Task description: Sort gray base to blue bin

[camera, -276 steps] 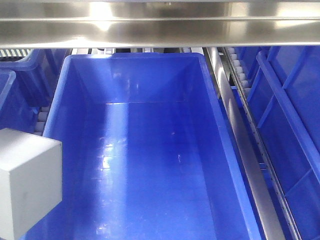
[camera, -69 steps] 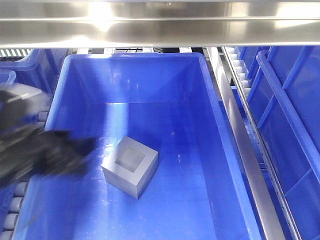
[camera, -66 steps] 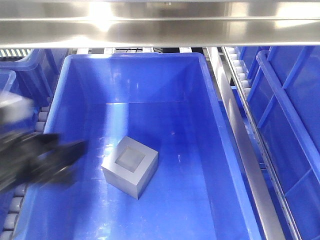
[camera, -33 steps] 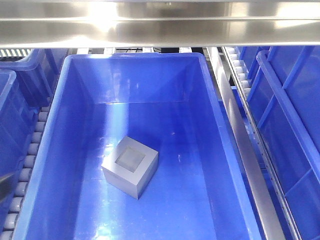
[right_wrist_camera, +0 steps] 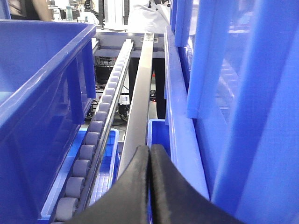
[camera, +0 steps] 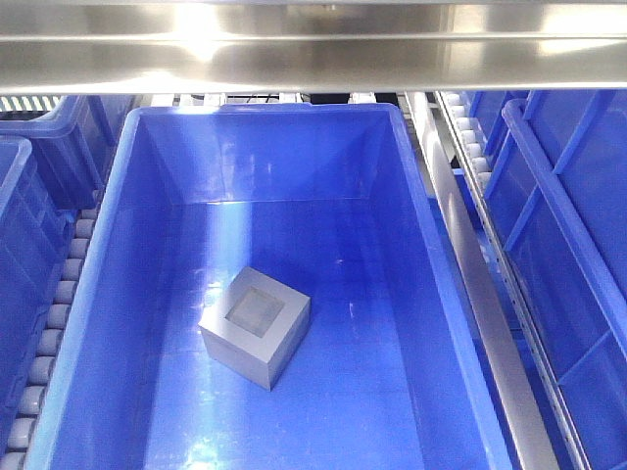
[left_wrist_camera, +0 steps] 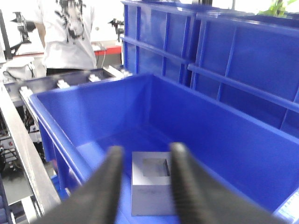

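Note:
The gray base (camera: 256, 327) lies on the floor of the blue bin (camera: 103, 245), left of its middle, recessed face up. Neither arm shows in the front view. In the left wrist view my left gripper (left_wrist_camera: 145, 157) is open and empty, held back above the near rim. The gray base (left_wrist_camera: 151, 187) shows between its dark fingers (left_wrist_camera: 110, 183), down inside the blue bin (left_wrist_camera: 60, 130) and apart from them. My right gripper (right_wrist_camera: 150, 150) is shut on nothing, over the gap beside a metal rail (right_wrist_camera: 140, 95).
A steel beam (camera: 313, 44) crosses above the bin's far end. Roller tracks (camera: 54, 323) and a metal rail (camera: 480, 294) flank the bin. Other blue bins stand at left (camera: 24, 215) and right (camera: 578, 245). A person in a white shirt (left_wrist_camera: 67, 35) stands beyond.
4.2 s ago the base was held at the left above the empty bin; now it lies inside. My left arm has since pulled back left and out of the front view.

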Robot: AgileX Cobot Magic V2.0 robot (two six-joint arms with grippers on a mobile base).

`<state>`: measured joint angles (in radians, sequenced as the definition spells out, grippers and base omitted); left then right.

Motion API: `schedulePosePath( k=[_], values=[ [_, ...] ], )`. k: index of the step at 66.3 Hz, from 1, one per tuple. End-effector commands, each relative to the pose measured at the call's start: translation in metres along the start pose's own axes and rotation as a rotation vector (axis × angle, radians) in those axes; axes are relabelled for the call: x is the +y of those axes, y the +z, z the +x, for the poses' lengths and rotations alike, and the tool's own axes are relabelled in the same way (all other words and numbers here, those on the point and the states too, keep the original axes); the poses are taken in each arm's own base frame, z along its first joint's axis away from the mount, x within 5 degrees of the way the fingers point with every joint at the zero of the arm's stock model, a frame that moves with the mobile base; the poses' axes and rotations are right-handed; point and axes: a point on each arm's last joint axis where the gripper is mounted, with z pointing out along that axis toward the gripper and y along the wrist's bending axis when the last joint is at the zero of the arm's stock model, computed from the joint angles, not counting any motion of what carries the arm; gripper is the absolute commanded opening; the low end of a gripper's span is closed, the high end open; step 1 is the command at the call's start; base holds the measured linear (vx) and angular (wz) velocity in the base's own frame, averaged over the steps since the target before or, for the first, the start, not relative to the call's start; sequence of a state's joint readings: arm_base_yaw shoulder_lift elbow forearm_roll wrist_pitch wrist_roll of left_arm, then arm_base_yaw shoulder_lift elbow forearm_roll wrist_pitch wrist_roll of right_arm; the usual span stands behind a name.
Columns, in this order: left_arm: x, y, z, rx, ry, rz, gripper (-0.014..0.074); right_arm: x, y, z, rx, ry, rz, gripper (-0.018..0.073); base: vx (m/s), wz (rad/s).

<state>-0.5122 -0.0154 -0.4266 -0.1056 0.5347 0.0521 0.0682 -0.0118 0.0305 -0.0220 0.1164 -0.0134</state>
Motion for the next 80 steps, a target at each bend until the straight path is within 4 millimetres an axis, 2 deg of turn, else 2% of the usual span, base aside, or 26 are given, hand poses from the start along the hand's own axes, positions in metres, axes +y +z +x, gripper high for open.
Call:
schedulePosePath(
  k=[1, 20, 41, 50, 56, 65, 80],
  values=[
    [-0.001, -0.002, -0.013, -0.083, -0.010, 0.005, -0.0004, 0.000, 0.000, -0.003, -0.075, -0.017, 0.007, -0.0009, 0.00, 0.00],
    [-0.001, -0.002, -0.006, -0.005, -0.009, 0.009, -0.0007, 0.000, 0.000, -0.003, -0.075, -0.017, 0.007, -0.0009, 0.00, 0.00],
    [-0.001, -0.002, -0.006, 0.002, -0.009, 0.010, -0.0007, 0.000, 0.000, -0.003, -0.075, -0.017, 0.007, -0.0009, 0.00, 0.00],
    [0.002, -0.001, -0.012, -0.076, 0.033, -0.046, -0.0006, 0.000, 0.000, -0.003, -0.075, -0.017, 0.007, -0.0009, 0.00, 0.00],
    [0.005, 0.003, -0.011, -0.147, 0.025, -0.154, -0.0006, 0.000, 0.000, -0.003, -0.075, -0.017, 0.007, -0.0009, 0.00, 0.00],
    [0.013, 0.011, 0.002, -0.194, 0.076, -0.342, -0.0006, 0.000, 0.000, -0.003, -0.075, -0.017, 0.007, -0.0009, 0.00, 0.00],
    [0.030, 0.024, 0.044, -0.150, 0.090, -0.576, -0.0006, 0.000, 0.000, -0.003, -0.075, -0.017, 0.007, -0.0009, 0.00, 0.00]
  ],
)
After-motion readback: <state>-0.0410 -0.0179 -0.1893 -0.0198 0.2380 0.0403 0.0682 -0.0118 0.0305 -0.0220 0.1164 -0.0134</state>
